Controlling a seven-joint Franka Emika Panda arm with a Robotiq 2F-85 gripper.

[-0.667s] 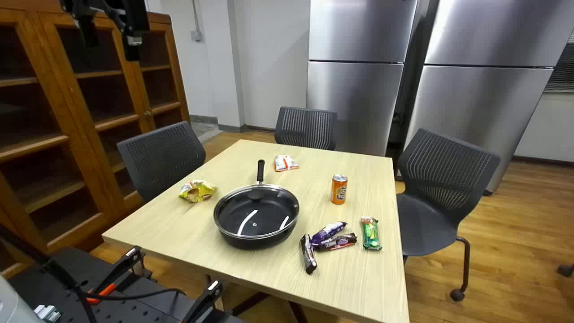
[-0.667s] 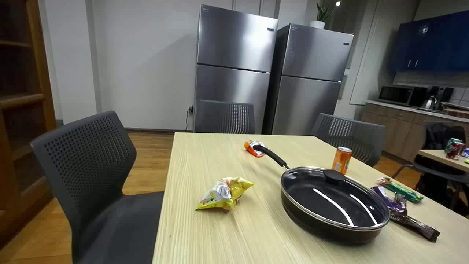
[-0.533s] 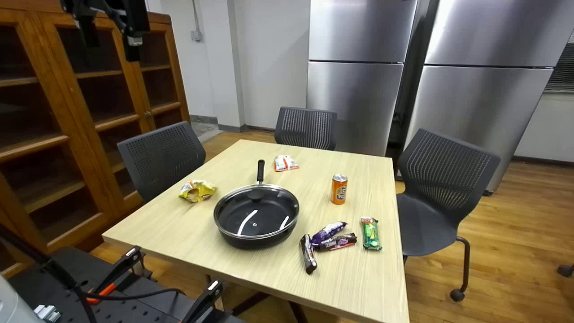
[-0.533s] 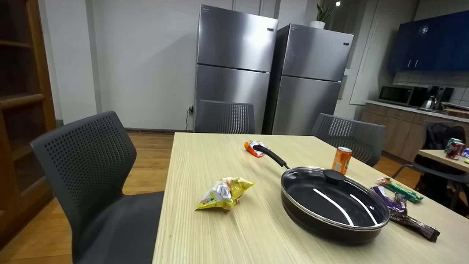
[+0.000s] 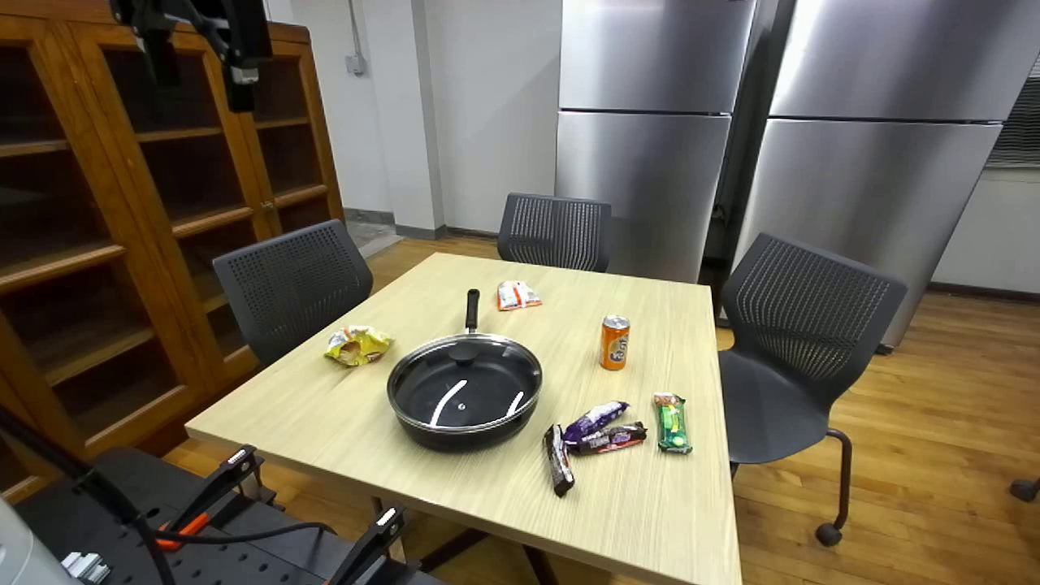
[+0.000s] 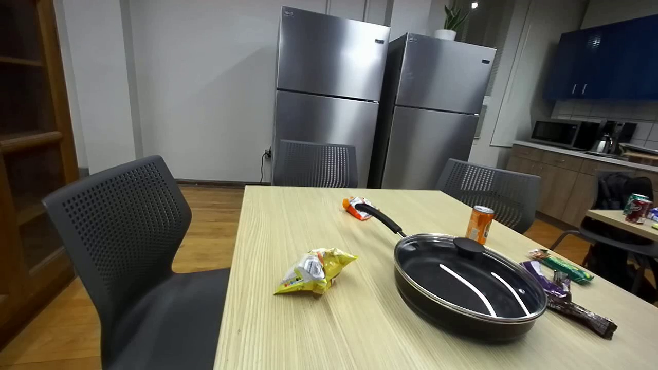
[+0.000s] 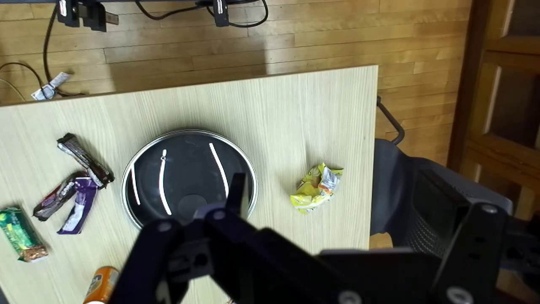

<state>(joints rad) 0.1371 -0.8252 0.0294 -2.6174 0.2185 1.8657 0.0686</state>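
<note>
Your empty black gripper (image 5: pixel 203 88) hangs spread wide, well above the pale wood-grained surface (image 5: pixel 570 353); if you descend off-centre, it could knock the round black glass-lidded pan (image 5: pixel 465 392) or crush the crumpled yellow foil bag (image 7: pixel 317 188) nearby.

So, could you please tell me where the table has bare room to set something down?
Bare patches on the table: between the yellow bag, lidded pan and robot-side edge; and between the white packet and orange can. It is crowded where the purple bar and two dark bars bunch beside the lidded pan.
</note>
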